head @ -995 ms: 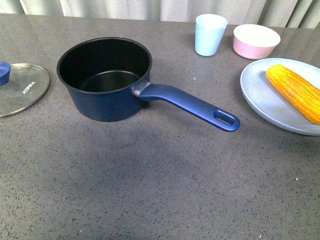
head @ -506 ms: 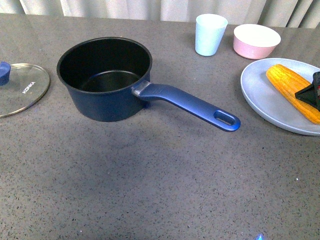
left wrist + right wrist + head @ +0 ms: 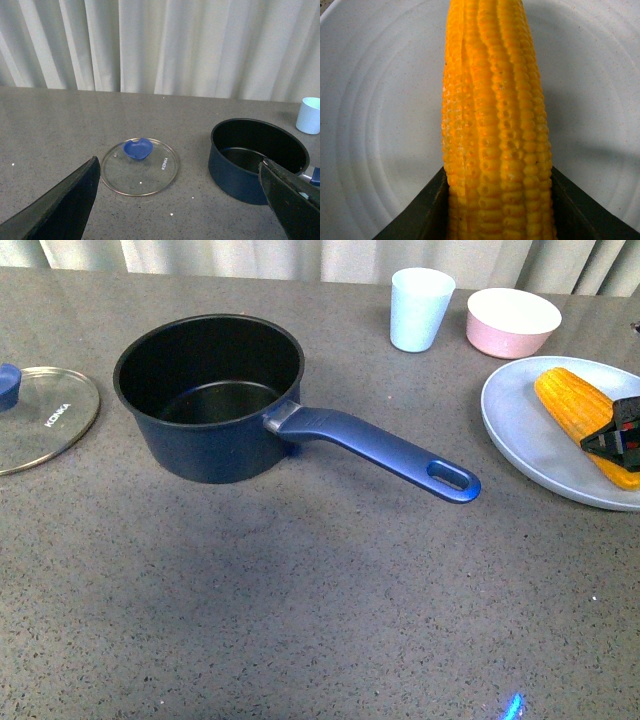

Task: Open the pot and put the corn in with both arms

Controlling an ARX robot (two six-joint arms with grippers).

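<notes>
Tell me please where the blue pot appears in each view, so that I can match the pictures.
Front view: the pot stands left of centre, open, handle pointing right.
Left wrist view: the pot shows beside the glass lid.
Right wrist view: not in it; only the corn on the plate.
Shared landmark: the glass lid, in front and left wrist views.

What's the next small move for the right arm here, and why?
Probably close the right gripper on the corn. Its fingers sit either side of the cob, which lies on the plate, and I cannot tell that they press it yet. The pot is open, its lid on the table beside it, so a firm grip is what the lift awaits.
</notes>
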